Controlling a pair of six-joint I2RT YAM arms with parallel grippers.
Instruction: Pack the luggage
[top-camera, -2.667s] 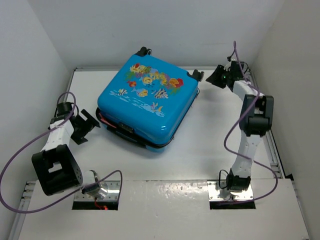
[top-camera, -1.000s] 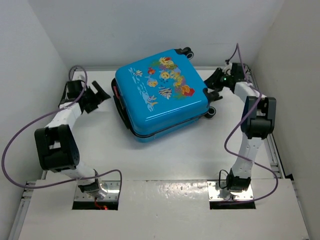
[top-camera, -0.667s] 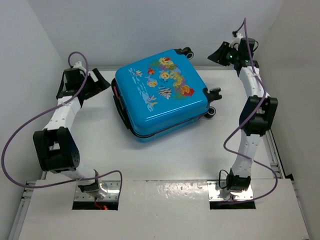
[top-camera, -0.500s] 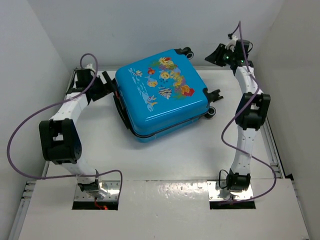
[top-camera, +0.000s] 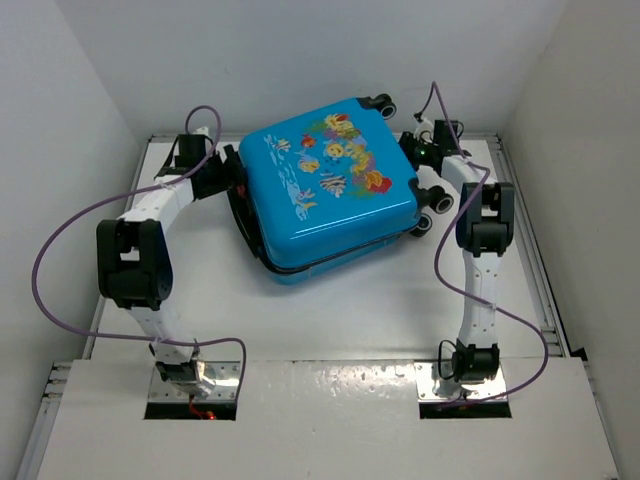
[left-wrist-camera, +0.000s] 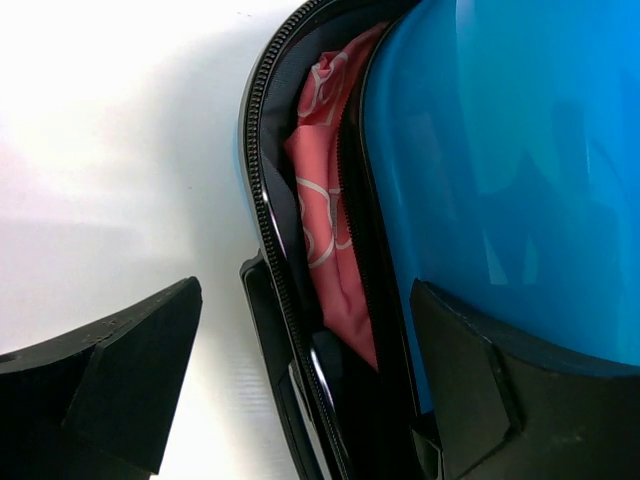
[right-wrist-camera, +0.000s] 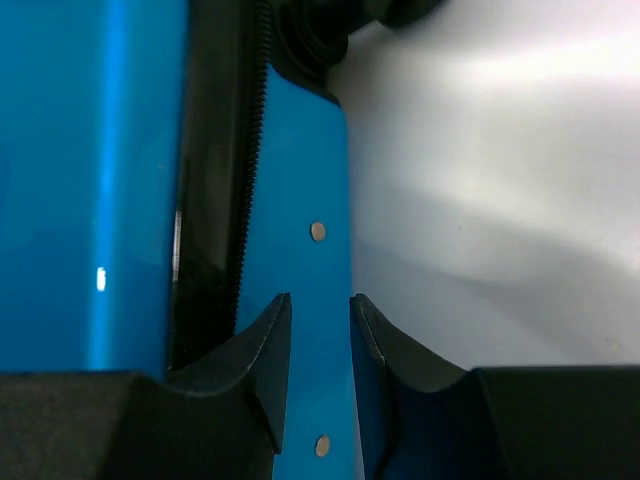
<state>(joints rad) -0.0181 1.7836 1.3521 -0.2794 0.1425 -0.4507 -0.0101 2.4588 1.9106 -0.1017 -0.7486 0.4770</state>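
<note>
Both sides of the large bright-blue fish-printed hard-shell suitcase (top-camera: 330, 190) were newly attended: the left gripper (left-wrist-camera: 305, 290), swung in, stood spread astride its gaping seam (left-wrist-camera: 262, 200) and pink patterned cloth (left-wrist-camera: 320, 230); the right gripper (right-wrist-camera: 320, 300), nearly closed, sat over the shell rim (right-wrist-camera: 310, 150), grip unclear; zipping evidently remained.

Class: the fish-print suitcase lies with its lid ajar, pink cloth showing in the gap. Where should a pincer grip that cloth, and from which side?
Grip the pink cloth at its exposed fold in the left seam of the luggage, coming in sideways where the open left pincer faces it. The shells cover it above and below, so probably only that edge is reachable.
</note>
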